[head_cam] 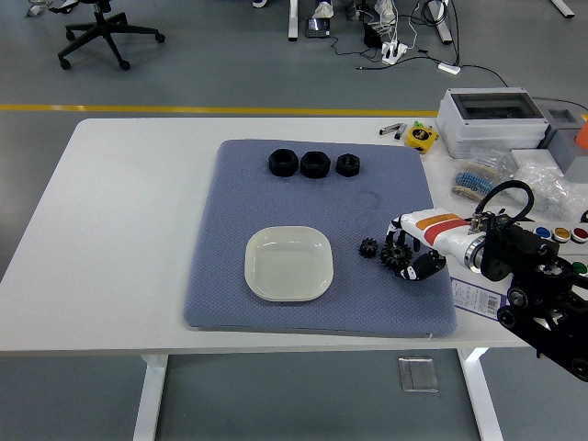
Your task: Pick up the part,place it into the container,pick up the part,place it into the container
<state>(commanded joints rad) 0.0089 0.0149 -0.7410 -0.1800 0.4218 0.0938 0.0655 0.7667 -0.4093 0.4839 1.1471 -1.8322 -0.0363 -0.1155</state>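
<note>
I had my right hand (411, 257) at lower right of the mat (230, 230), fingers (415, 272) closed around the larger gear (397, 254). First pick in hand; next I judged a lift and carry left to the dish (288, 264).

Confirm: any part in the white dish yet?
No. The white dish is empty; both gears sit right of it on the mat.

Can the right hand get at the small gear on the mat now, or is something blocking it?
Not now: the right hand is shut on the bigger gear, and the small gear lies just beside it, uncovered.
</note>
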